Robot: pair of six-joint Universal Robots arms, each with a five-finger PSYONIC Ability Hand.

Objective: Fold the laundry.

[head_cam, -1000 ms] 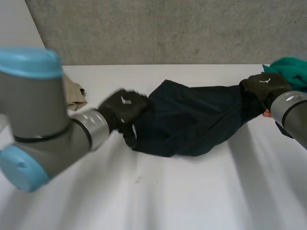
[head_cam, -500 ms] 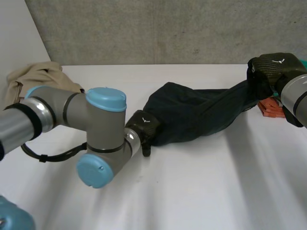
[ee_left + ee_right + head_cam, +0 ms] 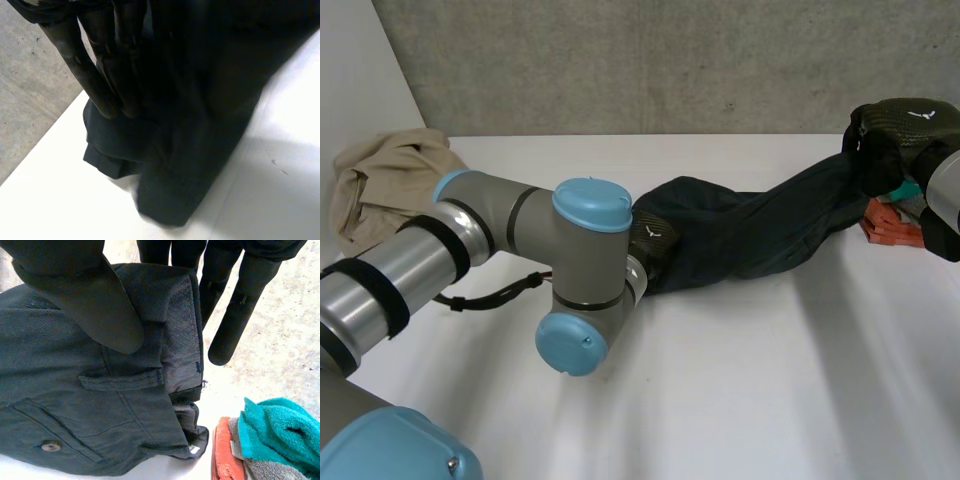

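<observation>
Trousers (image 3: 750,230) higher, towels (image 3: 272,432) beside right hand (image 3: 898,135)

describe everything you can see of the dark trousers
The dark trousers look like heavy twill, near black with a green tinge. They stretch across the white table between the two hands. The right hand pinches the waistband between thumb and fingers, with that end raised off the table. A belt loop and a buttoned back pocket show beside it. The leg end lies bunched on the table at the left hand.
</observation>
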